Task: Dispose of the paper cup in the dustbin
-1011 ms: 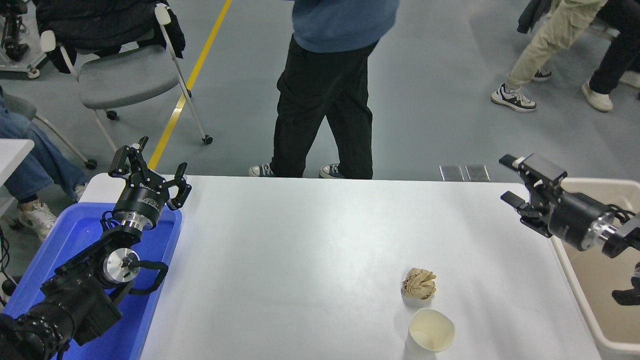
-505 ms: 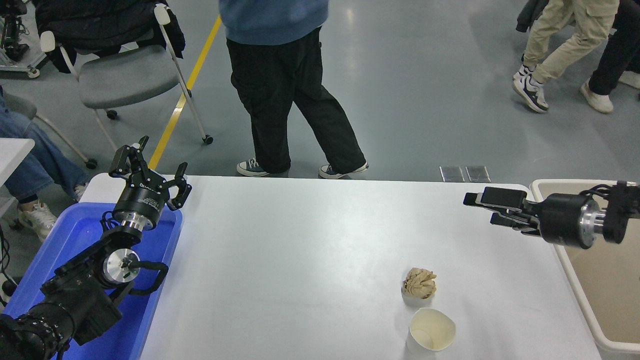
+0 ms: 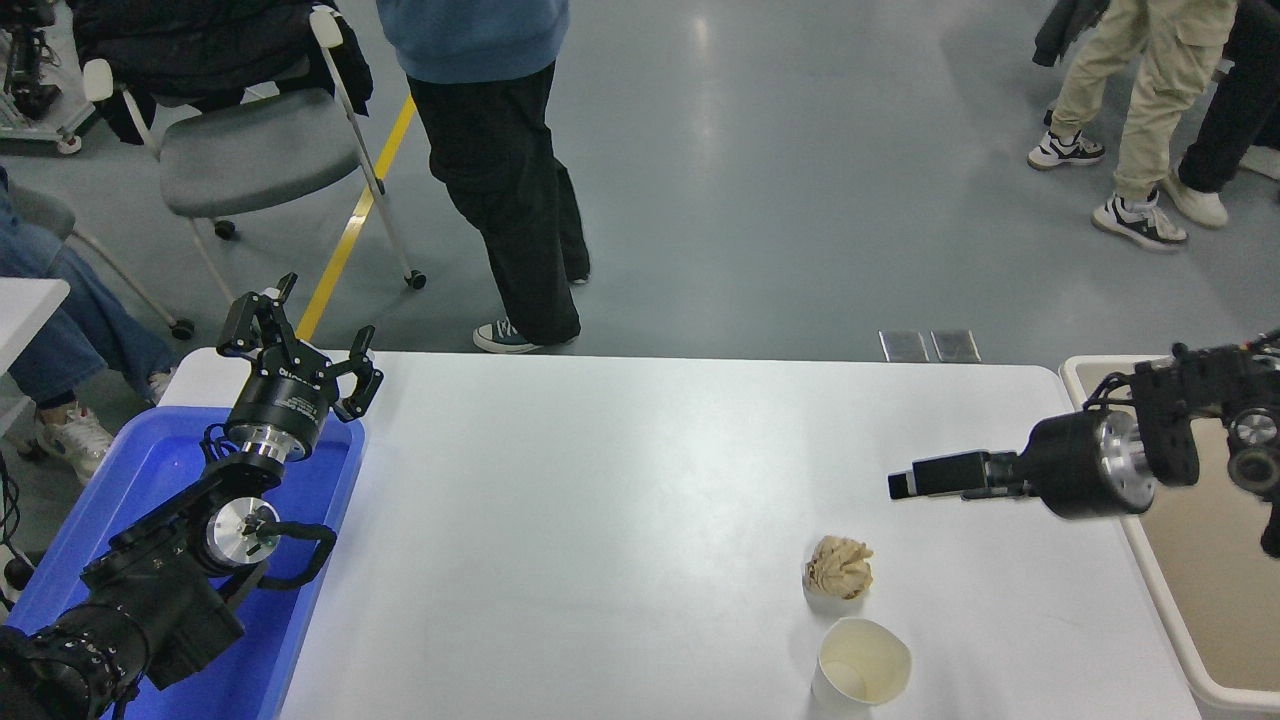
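The right black gripper (image 3: pixel 905 484) showed only edge-on, its fingers stacked into one dark bar, so whether its jaws stood wide or narrow could not be told; it held nothing. It hung above the white table (image 3: pixel 620 500), pointing leftward, up and to the right of the small white tapered paper cup (image 3: pixel 860 667) and well apart from it.

The cup stood upright at the table's near edge, its long axis vertical, the rolled rim and cream interior facing up toward the camera, the narrower base down. Just beyond the cup, nearly touching, lay a crumpled brown paper ball (image 3: pixel 839 567), sitting between the cup and the gripper. To the right of the cup, off the table's end, stood the large rectangular beige-cream dustbin (image 3: pixel 1150 590) with its thick white rim. Far to the left of the cup, the left black gripper (image 3: pixel 300 345) was parked over a blue plastic tray (image 3: pixel 150 470), its fingers spread apart and empty. Beyond the table a person (image 3: pixel 500 150) in dark trousers stood on the grey floor.

The likely trouble from here: a descent straight along the gripper's line could catch the paper ball and knock it into the cup, tipping the light cup or pushing it off the near edge. A hard squeeze could also crush its thin wall.
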Robot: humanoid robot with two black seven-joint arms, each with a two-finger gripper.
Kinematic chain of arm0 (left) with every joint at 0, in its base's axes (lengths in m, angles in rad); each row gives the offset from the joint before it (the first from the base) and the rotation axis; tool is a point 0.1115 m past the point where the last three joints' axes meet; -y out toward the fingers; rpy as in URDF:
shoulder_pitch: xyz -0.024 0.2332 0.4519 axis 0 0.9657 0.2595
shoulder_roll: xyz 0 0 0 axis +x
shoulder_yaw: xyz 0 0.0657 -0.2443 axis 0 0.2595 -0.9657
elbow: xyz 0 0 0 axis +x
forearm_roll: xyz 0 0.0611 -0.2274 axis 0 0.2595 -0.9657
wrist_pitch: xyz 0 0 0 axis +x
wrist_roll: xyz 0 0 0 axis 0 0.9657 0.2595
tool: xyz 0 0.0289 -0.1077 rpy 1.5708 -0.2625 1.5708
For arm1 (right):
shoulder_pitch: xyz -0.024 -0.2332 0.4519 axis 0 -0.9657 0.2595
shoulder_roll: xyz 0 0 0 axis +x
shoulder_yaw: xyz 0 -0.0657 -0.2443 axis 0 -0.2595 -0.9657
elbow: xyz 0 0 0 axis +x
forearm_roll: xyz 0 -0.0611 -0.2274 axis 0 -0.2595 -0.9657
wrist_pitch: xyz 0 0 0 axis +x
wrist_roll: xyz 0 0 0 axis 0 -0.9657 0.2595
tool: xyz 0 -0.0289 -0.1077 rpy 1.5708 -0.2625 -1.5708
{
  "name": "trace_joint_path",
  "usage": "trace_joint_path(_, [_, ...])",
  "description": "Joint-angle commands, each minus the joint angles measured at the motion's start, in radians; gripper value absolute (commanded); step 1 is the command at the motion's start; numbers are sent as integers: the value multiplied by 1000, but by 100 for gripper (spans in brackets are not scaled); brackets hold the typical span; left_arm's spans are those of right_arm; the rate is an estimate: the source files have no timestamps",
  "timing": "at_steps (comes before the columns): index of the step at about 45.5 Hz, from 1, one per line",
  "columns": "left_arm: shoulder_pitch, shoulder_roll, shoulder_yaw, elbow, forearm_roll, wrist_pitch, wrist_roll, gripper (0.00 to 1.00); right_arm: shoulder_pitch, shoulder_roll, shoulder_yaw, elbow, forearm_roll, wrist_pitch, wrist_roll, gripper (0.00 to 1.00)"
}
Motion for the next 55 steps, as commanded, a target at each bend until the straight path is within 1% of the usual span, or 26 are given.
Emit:
trace_joint_path(1, [0, 0, 1, 0, 0, 0, 1, 100, 109, 126, -160, -1, -53, 4, 6, 99])
trace_joint_path(8, [0, 0, 1, 0, 0, 0, -1, 100, 105, 197, -210, -15, -107, 1, 12, 99])
trace_joint_path(12, [0, 0, -1, 0, 0, 0, -1, 100, 100, 213, -240, -18, -170, -29, 27, 99])
trace_joint_path(17, [0, 0, 1, 0, 0, 0, -1, 100, 97, 223, -267, -18, -200, -71, 58, 99])
trace_joint_path(23, [0, 0, 1, 0, 0, 0, -1, 100, 86, 271, -301, -38, -237, -91, 58, 99])
trace_joint_path(36, [0, 0, 1, 0, 0, 0, 1, 100, 74, 312, -309, -45, -242, -92, 67, 99])
trace_joint_path(45, [0, 0, 1, 0, 0, 0, 1, 100, 31, 337, -310, -76, -248, -97, 75, 99])
trace_joint_path(48, [0, 0, 1, 0, 0, -1, 1, 100, 22, 340, -310, -82, -257, -111, 84, 98])
trace_joint_path(52, [0, 0, 1, 0, 0, 0, 1, 100, 20, 338, -310, -85, -260, -134, 128, 96])
trace_joint_path(55, [0, 0, 1, 0, 0, -2, -1, 100, 17, 338, -312, -93, -269, -146, 139, 91])
